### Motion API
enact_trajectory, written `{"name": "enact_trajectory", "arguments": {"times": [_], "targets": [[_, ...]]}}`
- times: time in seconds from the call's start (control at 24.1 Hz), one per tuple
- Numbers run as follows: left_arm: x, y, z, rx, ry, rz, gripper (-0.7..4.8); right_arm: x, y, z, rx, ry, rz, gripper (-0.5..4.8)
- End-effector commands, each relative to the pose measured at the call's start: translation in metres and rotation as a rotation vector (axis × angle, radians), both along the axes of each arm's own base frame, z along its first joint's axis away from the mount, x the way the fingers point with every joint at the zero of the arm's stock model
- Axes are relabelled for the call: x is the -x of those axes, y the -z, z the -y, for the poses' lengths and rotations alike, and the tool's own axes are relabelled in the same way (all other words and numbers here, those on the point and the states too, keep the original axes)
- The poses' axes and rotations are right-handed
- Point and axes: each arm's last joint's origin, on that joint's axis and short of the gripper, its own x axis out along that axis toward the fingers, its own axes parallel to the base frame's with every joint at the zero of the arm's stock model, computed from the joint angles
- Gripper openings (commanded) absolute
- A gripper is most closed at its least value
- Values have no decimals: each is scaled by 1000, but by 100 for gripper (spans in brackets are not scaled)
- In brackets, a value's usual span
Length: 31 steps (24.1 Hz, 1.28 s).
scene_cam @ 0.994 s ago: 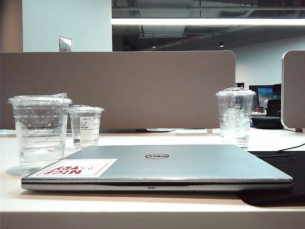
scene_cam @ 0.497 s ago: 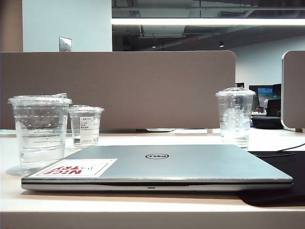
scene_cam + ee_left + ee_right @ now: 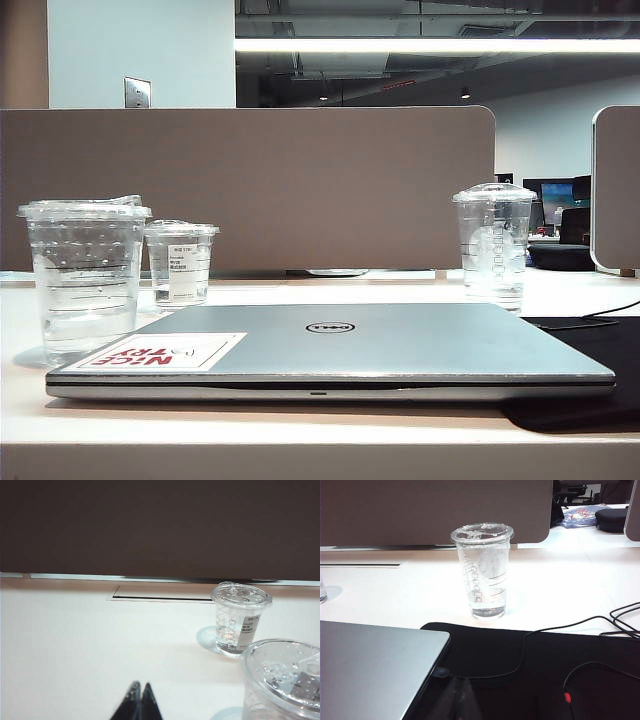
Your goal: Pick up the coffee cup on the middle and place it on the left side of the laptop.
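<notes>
Already the clear plastic coffee cup point(image 3: 84, 278) with thin dark lines, flat-lidded and holding only droplets, stands on the white counter point(image 3: 300, 432) just left of the closed silver-grey Dell laptop point(image 3: 330, 352). Behind sits a shorter labelled clear cup point(image 3: 180, 262); at far right a taller domed-lid clear cup point(image 3: 493, 244). Left gripper point(image 3: 139, 689) fingers are pressed together, empty; right gripper point(image 3: 461, 687) blurred, also shut and empty.

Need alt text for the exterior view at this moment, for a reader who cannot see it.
A closed silver laptop lies on a white table, with no gripper in view. The coffee cup stands at its left corner, a shorter labelled cup just behind it, and a taller domed-lid cup stands behind the laptop's right side, before a grey partition.
</notes>
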Motion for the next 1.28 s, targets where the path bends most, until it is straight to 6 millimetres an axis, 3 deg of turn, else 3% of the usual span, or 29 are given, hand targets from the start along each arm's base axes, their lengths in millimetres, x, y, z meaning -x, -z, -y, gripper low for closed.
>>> {"name": "enact_trajectory", "arguments": {"times": [0.04, 0.75, 1.04, 1.28], "targets": [[0, -2, 0, 3, 4, 9, -5, 0, 0, 0, 1, 2, 16, -5], [0, -2, 0, 3, 4, 9, -5, 0, 0, 0, 1, 2, 15, -5], [0, -2, 0, 3, 4, 9, -5, -1, -1, 10, 1, 116, 24, -5], [0, -2, 0, 3, 4, 9, -5, -1, -1, 10, 2, 111, 25, -5]]}}
